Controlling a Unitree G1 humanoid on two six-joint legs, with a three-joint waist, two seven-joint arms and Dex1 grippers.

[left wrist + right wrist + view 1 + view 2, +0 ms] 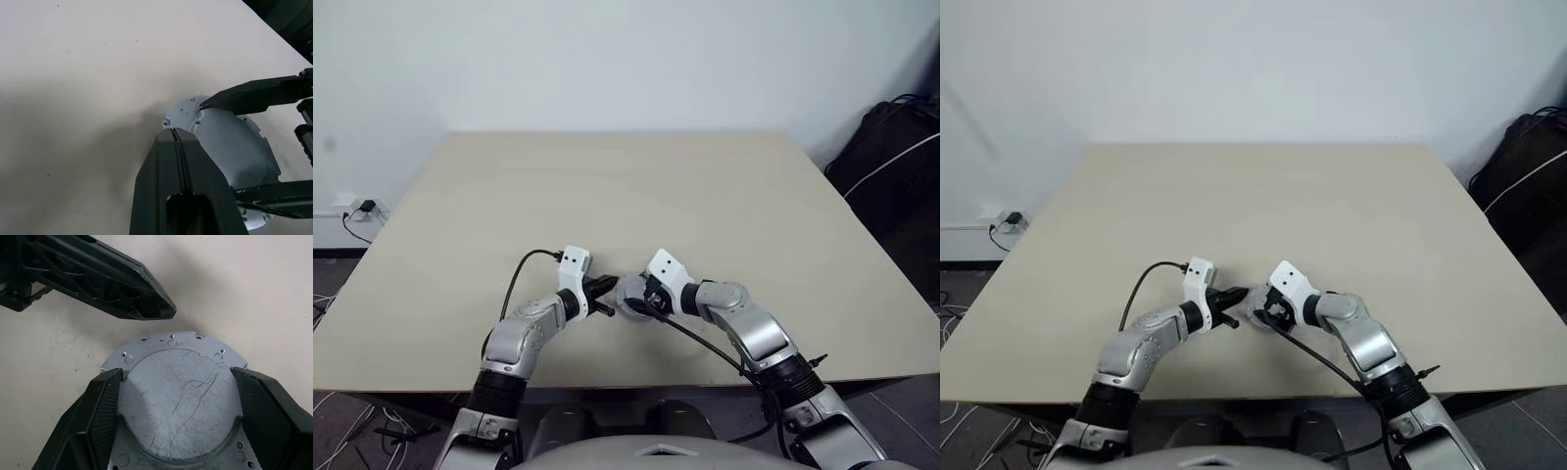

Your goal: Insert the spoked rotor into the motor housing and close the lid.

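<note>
My right gripper (176, 396) has its fingers (100, 416) spread wide and clamped on either side of a round silver-grey metal part (178, 396), which I take to be the lid. In the right wrist view it sits squarely between my two pads, scratched flat face toward the camera, with a flange of small screw holes showing past the domed centre. The left gripper (164, 311) has its fingers pressed together, the tip just beside the flange's far edge, and I cannot tell whether it touches.

In the left wrist view my closed left fingers (176, 147) point at the lid's rim, with the right fingers crossing above and below the disc. The disc is tilted, its face turned up and toward the right arm.

In the head views the lid (631, 294) is between the two grippers, low over the near half of the table (636, 186).

I judge it rigid, fairly light and smooth, so it could slip; gripping across the rim, as now, suits it. A round disc has no long axis, and its own axis runs through the hub.
</note>
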